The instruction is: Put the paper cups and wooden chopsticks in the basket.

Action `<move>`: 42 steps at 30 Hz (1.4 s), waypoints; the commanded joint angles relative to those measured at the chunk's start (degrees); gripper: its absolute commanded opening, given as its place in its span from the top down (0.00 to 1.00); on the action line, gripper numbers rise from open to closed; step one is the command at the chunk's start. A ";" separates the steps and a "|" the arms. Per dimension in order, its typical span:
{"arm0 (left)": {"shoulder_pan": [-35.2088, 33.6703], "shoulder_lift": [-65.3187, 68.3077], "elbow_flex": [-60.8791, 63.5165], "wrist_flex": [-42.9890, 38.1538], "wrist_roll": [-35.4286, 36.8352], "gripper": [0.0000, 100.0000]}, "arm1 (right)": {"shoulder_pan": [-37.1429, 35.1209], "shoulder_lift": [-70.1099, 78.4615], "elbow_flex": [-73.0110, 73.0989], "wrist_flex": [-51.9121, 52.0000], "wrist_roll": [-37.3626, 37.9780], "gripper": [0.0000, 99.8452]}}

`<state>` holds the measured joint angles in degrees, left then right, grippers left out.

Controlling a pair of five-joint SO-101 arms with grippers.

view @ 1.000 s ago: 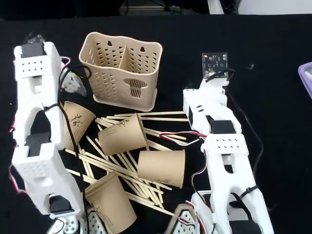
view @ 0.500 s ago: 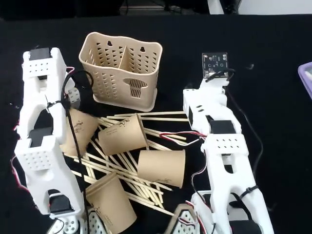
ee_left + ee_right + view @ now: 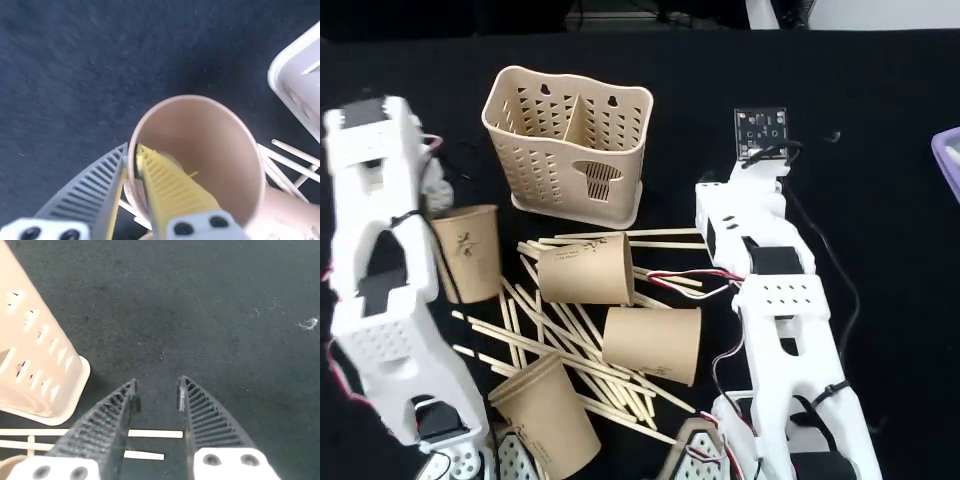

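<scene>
My left gripper [image 3: 131,152] is shut on the rim of a brown paper cup [image 3: 210,150], with the yellow finger inside and the grey finger outside. In the high view that cup [image 3: 468,252] is nearly upright beside the left arm [image 3: 375,210], to the left of the beige slotted basket [image 3: 570,145]. Three more cups lie on their sides: one [image 3: 585,268] below the basket, one [image 3: 652,345] further forward, and one [image 3: 548,420] at the front. Wooden chopsticks [image 3: 570,340] are scattered under them. My right gripper [image 3: 156,390] is open over bare black cloth beside the basket [image 3: 35,360], holding nothing.
The right arm [image 3: 765,270] stretches along the right of the pile. A purple container's edge [image 3: 950,160] shows at the far right. The basket has two compartments. Black cloth lies bare behind and to the right of the basket.
The left arm has swung left and gripped its cup by the rim, tipping it from slanted to nearly upright. The cup below the basket shifted slightly. The right arm has not moved.
</scene>
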<state>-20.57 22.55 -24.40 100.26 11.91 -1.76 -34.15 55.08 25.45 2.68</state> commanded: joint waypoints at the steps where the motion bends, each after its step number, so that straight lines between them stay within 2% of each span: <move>1: -5.14 -10.81 -6.81 0.62 -11.08 0.97 | -0.62 0.22 -1.80 -1.49 0.35 0.87; 3: -6.46 -15.47 -10.24 0.62 -13.27 0.97 | -0.62 0.22 -1.80 -1.49 0.26 0.87; 6: -6.29 -22.15 -15.87 0.44 -12.04 0.97 | -0.62 0.22 -1.80 -1.49 0.00 0.87; 12: 0.57 -29.54 -25.54 -5.54 -0.09 0.97 | -0.62 0.22 -1.71 -1.49 0.00 0.87; 17: 13.49 -30.77 -28.79 -12.92 7.38 0.97 | -0.62 0.22 -1.63 -1.49 0.00 0.87; 21: 24.22 -28.22 -23.16 -18.11 7.74 0.97 | -0.62 0.22 -1.10 -1.49 0.00 0.87; 25: 30.55 -25.49 -19.12 -21.89 7.65 0.97 | -0.62 0.22 -0.92 -1.49 0.09 0.87; 29: 31.87 -23.12 -16.84 -24.53 7.65 0.97 | -0.62 0.22 -0.92 -1.49 0.18 0.87; 37: 31.78 -18.64 -14.64 -24.44 7.65 0.97 | -0.62 0.22 -1.10 -1.49 0.18 0.87; 42: 31.69 -16.70 -15.08 -24.26 8.00 0.85 | -0.62 0.22 -0.92 -1.49 0.35 0.87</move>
<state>10.73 6.11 -38.64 76.97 19.21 -1.76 -34.15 55.08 25.45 2.68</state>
